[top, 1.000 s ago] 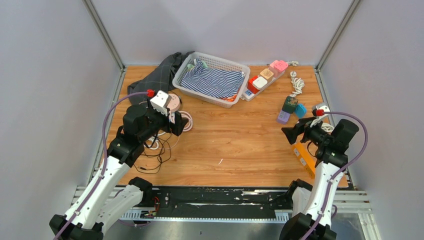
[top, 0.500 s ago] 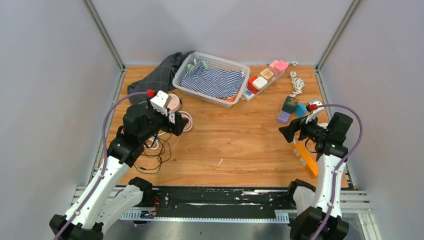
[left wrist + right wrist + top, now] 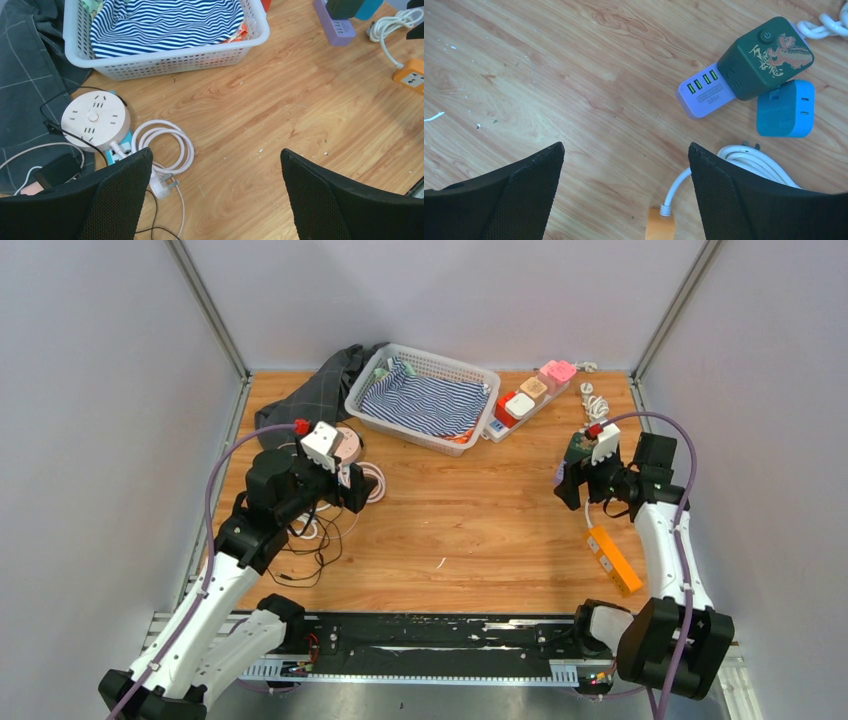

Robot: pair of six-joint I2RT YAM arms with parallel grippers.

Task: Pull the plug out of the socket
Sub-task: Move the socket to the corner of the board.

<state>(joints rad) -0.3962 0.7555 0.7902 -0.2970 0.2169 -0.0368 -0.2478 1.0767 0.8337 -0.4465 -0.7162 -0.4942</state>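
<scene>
The wooden surface [image 3: 470, 530] is carrying a white basket [image 3: 405, 430] at the back, well apart from the job. The left end effector [image 3: 215, 152] is hovering wide open near a round pink hub [image 3: 95, 119] and holding nothing. The right end effector [image 3: 625, 145] is also gaping wide and empty, hanging over bare wood.

The target is lying ahead and to its right. There the purple socket strip [image 3: 703, 94] is lying flat, with the green plug block [image 3: 765, 57] sitting on one end, seemingly plugged in. A blue adapter [image 3: 785, 108] is lying just beside it.

The next move is probably calling for the fingers to be centred across the green block's flat sides, staying clear of the blue adapter. After gripping firmly, the pull should be going straight along the pins, since the light strip is likely to be dragging along.
</scene>
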